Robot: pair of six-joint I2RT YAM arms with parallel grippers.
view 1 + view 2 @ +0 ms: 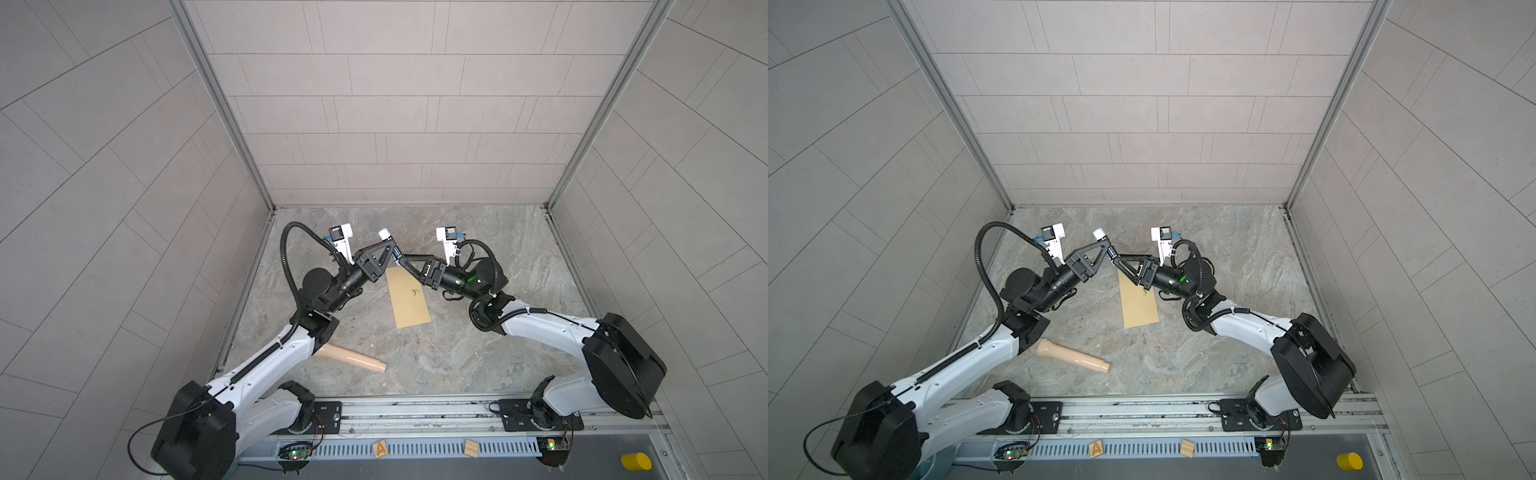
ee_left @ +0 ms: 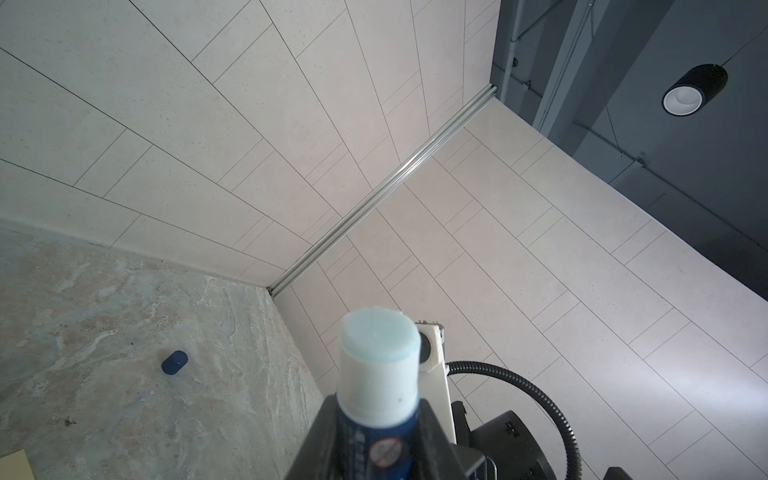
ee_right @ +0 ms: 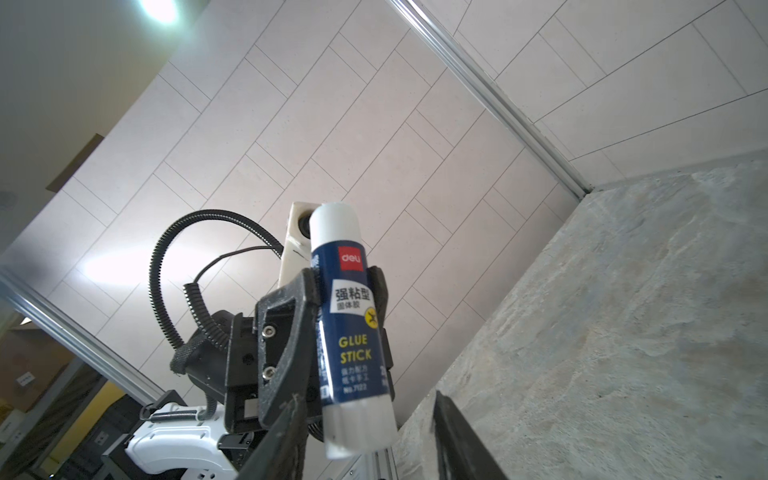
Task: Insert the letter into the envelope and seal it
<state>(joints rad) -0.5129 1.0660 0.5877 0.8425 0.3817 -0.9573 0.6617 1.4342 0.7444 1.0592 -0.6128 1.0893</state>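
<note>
The tan envelope (image 1: 409,299) (image 1: 1139,303) lies flat on the stone table, its far end under the two grippers. A corner of the envelope (image 2: 16,465) shows in the left wrist view. The letter is out of view. My left gripper (image 1: 392,249) (image 1: 1109,251) (image 2: 374,436) is shut on a blue glue stick (image 1: 384,233) (image 2: 378,365) (image 3: 349,324), held above the table with its uncapped pale blue tip up. My right gripper (image 1: 401,259) (image 1: 1116,259) (image 3: 365,415) stands open around the stick's white base, with a gap on one side.
A small dark blue cap (image 2: 174,362) lies on the table toward the back wall. A beige turned wooden piece (image 1: 353,357) (image 1: 1073,356) lies by the left arm. Two wooden blocks (image 1: 380,449) (image 1: 471,449) and a yellow cylinder (image 1: 636,461) sit along the front rail.
</note>
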